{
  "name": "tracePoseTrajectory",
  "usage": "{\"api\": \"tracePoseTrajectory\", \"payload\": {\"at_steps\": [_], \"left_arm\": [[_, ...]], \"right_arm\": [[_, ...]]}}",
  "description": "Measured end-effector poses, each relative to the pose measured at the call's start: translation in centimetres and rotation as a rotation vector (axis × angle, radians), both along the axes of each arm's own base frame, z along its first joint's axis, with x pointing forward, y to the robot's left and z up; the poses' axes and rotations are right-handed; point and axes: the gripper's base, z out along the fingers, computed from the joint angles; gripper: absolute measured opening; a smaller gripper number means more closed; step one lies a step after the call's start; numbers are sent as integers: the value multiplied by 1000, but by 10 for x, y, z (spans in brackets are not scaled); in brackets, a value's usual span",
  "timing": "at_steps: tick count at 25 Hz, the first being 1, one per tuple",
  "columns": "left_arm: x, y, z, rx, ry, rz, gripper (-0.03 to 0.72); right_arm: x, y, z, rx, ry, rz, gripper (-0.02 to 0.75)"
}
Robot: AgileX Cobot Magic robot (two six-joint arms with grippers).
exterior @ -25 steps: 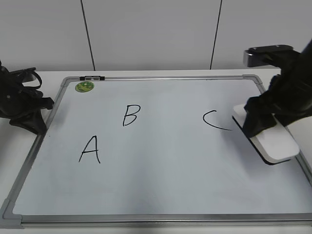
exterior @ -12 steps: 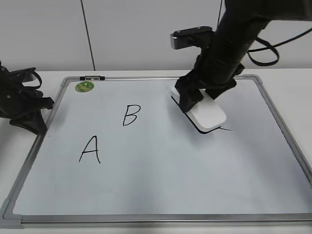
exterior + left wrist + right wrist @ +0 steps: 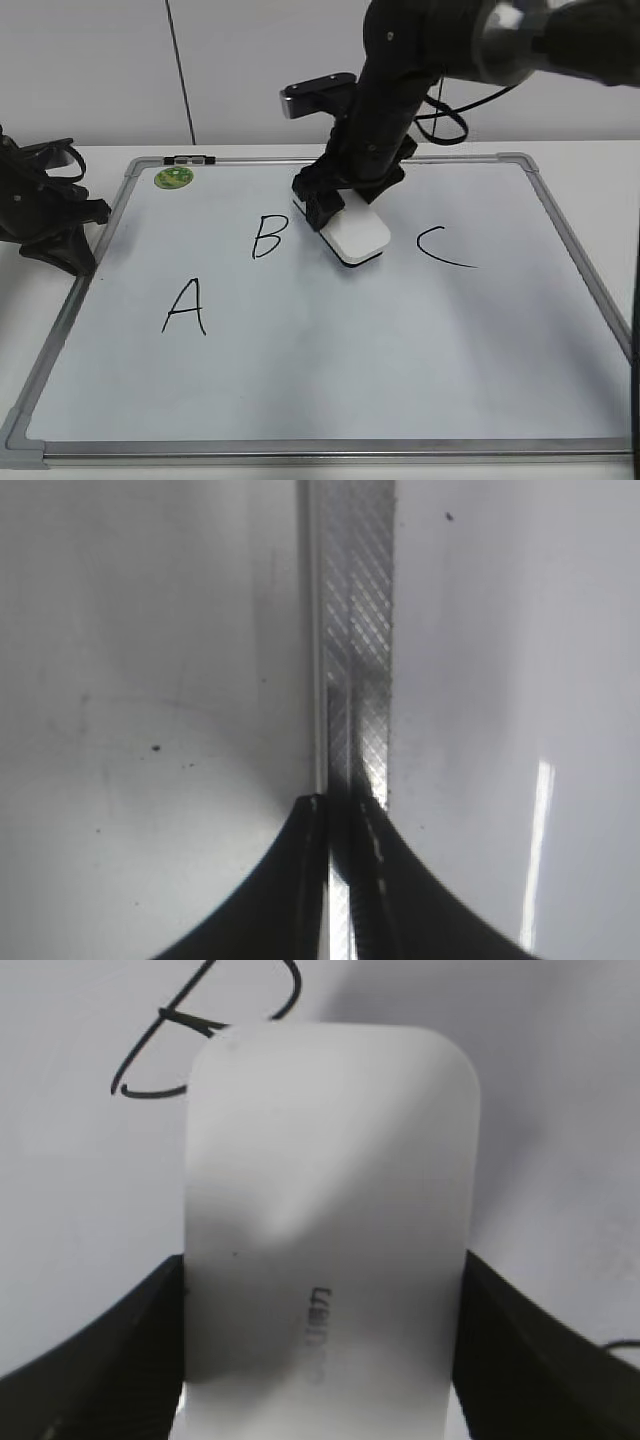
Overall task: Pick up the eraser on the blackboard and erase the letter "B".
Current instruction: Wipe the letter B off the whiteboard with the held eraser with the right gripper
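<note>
The blackboard (image 3: 330,370) is a white board with a silver frame, lying flat on the table. The black letter "B" (image 3: 269,237) sits between an "A" (image 3: 185,307) and a "C" (image 3: 440,247). My right gripper (image 3: 335,205) is shut on the white eraser (image 3: 352,233), just right of the "B". In the right wrist view the eraser (image 3: 325,1210) fills the space between the jaws (image 3: 320,1350), with part of the "B" (image 3: 165,1035) above it. My left gripper (image 3: 345,805) is shut, over the board's frame (image 3: 355,610) at the left edge.
A small round green magnet (image 3: 173,178) sits at the board's top left corner, next to a black clip (image 3: 189,160) on the frame. The left arm (image 3: 45,215) rests by the board's left edge. A white wall stands behind the table.
My right gripper has carried the eraser leftward across the board, from the right edge past the "C" to just right of the "B". The left arm has not moved.
</note>
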Motion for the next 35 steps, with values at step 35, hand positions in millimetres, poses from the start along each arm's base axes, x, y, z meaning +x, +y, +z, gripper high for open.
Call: {"api": "tracePoseTrajectory", "payload": {"at_steps": [35], "left_arm": [[0,0,0,-4,3,2,46]], "right_arm": [[14,85,-62,27,-193,138,533]]}}
